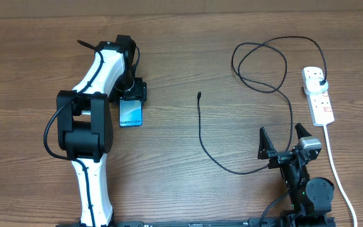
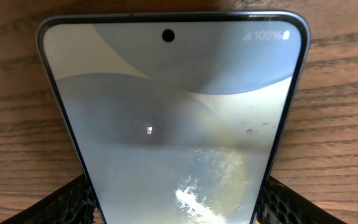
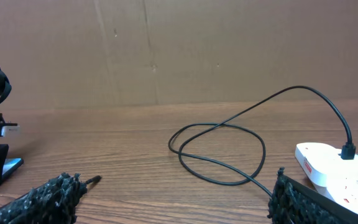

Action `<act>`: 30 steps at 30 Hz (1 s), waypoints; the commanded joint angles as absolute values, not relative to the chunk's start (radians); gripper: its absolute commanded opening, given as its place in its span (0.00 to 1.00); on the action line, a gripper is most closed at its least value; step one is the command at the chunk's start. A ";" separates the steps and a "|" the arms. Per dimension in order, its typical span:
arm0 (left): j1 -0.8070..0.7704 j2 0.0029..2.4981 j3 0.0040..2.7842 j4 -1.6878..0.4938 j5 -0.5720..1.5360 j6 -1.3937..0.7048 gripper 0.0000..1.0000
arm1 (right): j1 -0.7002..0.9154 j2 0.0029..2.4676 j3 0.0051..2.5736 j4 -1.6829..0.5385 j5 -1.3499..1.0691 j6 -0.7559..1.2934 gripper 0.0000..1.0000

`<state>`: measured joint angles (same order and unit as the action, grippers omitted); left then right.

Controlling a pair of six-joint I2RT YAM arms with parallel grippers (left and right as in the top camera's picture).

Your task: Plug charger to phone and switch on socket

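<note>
Step in hand: getting the connector to the phone. Left gripper (image 1: 132, 98) straddles the phone (image 1: 131, 115), which lies flat on the table (image 1: 188, 38) screen up. Its pads (image 2: 73, 200) sit against both long edges, so it reads as clamped on it. Right gripper (image 1: 283, 140) is wide open and empty, raised near the charger (image 1: 201, 135) cable. The connector tip (image 1: 199, 96) lies loose mid-table, well apart from the phone. The plug (image 1: 321, 82) is already in the socket (image 1: 323, 110); switch state unreadable. Next: right pinches the cable just behind the tip and aligns it with the phone's port.
</note>
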<state>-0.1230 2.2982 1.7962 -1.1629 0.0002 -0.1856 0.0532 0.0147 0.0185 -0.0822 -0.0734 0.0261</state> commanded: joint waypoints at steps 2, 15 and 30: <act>-0.131 2.351 1.784 -1.169 0.045 -0.207 0.77 | 0.058 0.003 0.008 -0.077 -0.071 0.029 1.00; -0.131 2.351 1.785 -1.177 0.071 -0.207 0.75 | 0.058 0.003 0.008 -0.078 -0.071 0.029 1.00; -0.131 2.351 1.916 -1.288 0.071 -0.207 0.72 | 0.058 0.003 0.008 -0.077 -0.071 0.029 1.00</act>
<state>-0.1230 2.3322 1.8591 -1.2659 0.0395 -0.1894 0.0528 0.0147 0.0185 -0.0814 -0.0738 0.0261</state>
